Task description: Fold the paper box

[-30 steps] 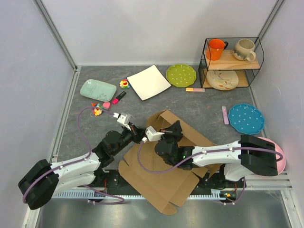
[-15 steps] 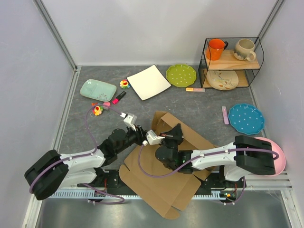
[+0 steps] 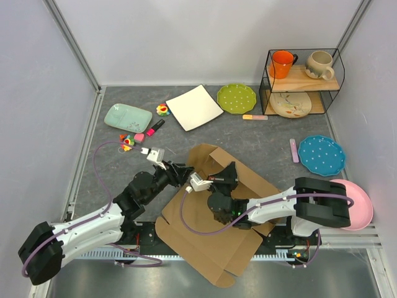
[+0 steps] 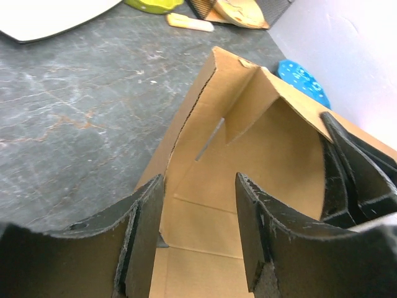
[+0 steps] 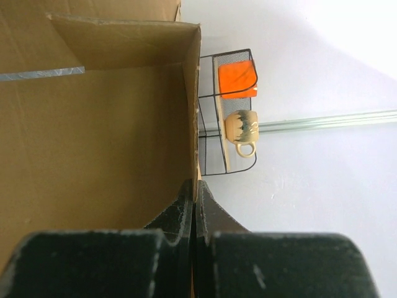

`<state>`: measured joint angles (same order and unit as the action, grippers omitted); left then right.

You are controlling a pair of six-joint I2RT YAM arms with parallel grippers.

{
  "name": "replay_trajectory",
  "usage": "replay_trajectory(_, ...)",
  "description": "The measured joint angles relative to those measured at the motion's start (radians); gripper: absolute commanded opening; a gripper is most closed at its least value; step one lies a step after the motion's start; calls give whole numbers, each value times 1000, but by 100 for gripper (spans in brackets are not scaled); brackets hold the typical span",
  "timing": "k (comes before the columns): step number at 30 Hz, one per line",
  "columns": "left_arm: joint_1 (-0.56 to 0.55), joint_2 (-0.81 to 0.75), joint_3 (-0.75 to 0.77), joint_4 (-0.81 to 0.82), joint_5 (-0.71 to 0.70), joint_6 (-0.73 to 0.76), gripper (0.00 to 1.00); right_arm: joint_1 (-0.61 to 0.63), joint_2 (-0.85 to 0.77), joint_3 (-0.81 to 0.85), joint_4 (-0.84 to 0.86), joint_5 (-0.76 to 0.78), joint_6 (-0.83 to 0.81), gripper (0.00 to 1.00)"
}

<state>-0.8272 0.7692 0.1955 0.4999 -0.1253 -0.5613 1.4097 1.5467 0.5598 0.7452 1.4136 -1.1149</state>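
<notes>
The left claw [image 4: 200, 181] held its scuffed matte-black fingers apart, facing the raised, slotted wall of the paper box [image 3: 211, 239]. The right claw [image 5: 193, 187] was pinched together on the thin edge of an upright panel. The box, plain brown corrugated cardboard with die-cut flaps, lay half-folded on the grey marbled surface [image 3: 260, 139], with its flat panels reaching past the near edge.

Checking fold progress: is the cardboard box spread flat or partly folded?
Partly folded: the paper box has far walls raised at a corner; near flaps lie flat.
</notes>
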Motion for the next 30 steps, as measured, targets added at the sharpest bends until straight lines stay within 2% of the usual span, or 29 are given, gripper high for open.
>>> replay_trajectory(3, 0, -19, 0, -39, -80, -3, 64, 0, 29, -10, 106, -3, -92, 0)
replay_trajectory(13, 2, -39, -1, -110, -313, -50, 66, -9, 45, -30, 264, -87, -265, 0)
replay_trajectory(24, 40, -84, 22, -133, -401, -48, 76, -94, 43, 20, 301, -181, -408, 0)
replay_trajectory(30, 82, -77, 66, -170, -399, -50, 78, -107, 43, 21, 278, -185, -379, 0)
